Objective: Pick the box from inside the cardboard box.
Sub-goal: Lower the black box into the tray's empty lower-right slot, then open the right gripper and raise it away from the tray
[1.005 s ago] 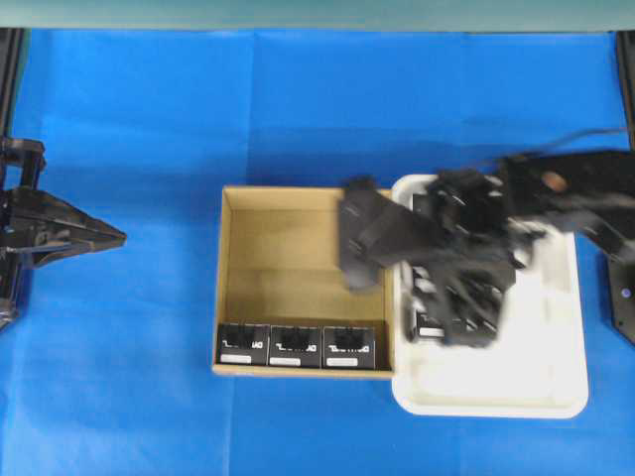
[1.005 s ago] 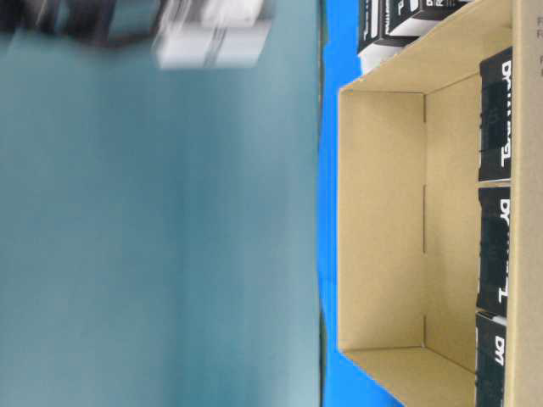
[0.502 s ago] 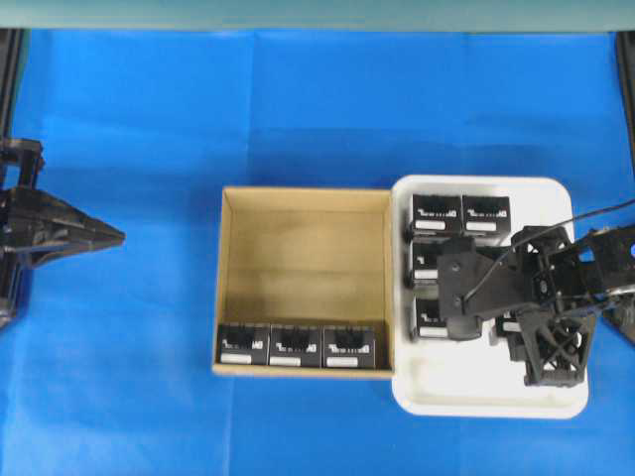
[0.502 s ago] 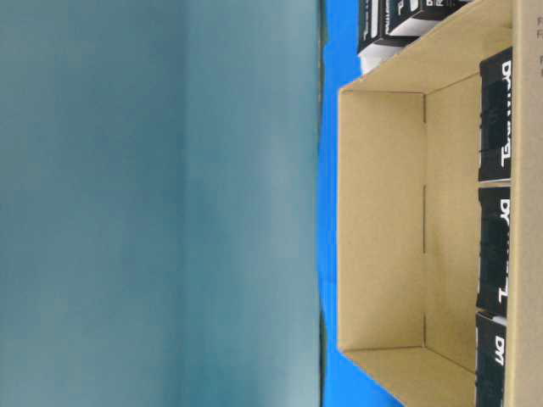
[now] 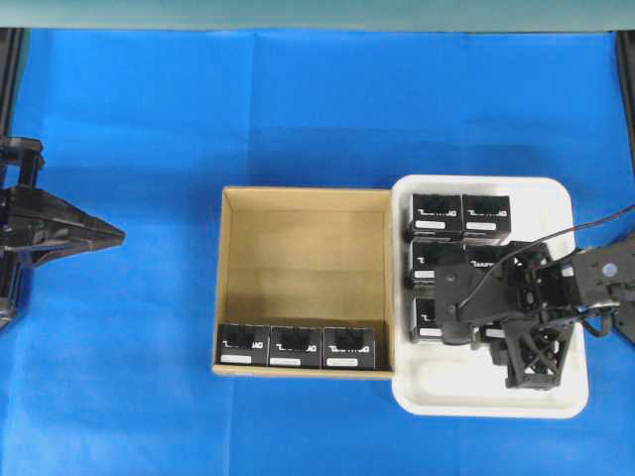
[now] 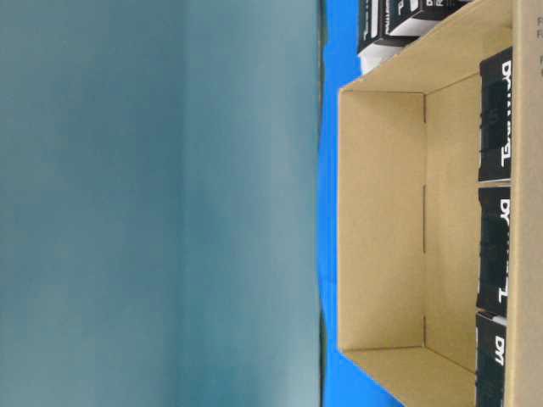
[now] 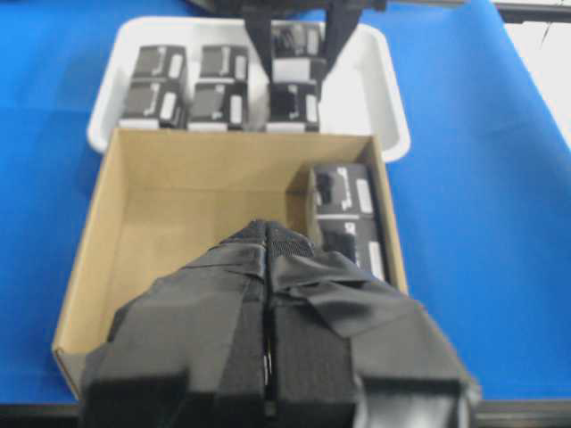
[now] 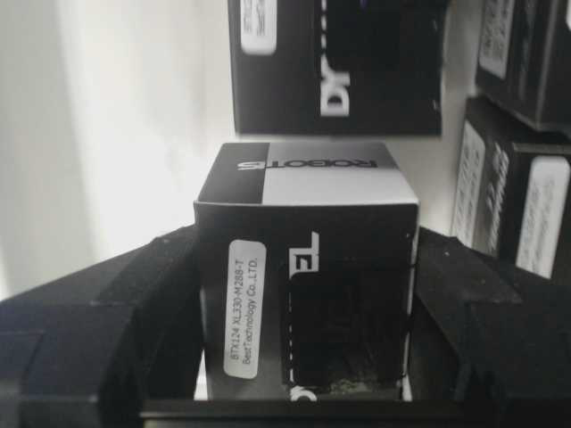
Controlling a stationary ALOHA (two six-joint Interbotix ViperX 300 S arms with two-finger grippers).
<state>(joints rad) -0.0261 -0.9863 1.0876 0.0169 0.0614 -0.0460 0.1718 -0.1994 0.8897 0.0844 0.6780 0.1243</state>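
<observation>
The right gripper (image 8: 303,357) is clamped on a black box (image 8: 308,267), its pads pressing both side walls, low over the white tray (image 5: 566,392). Other cartons (image 8: 335,62) sit just beside it at twelve and nine o'clock. A release here could catch a neighbour's edge and tip the box; a tilted let-go would leave it leaning. At nine o'clock from the tray, the cardboard box (image 5: 298,228) holds three boxes (image 5: 296,346) along its six o'clock wall. The left gripper (image 7: 268,259) hangs with jaws together, clear of everything.
</observation>
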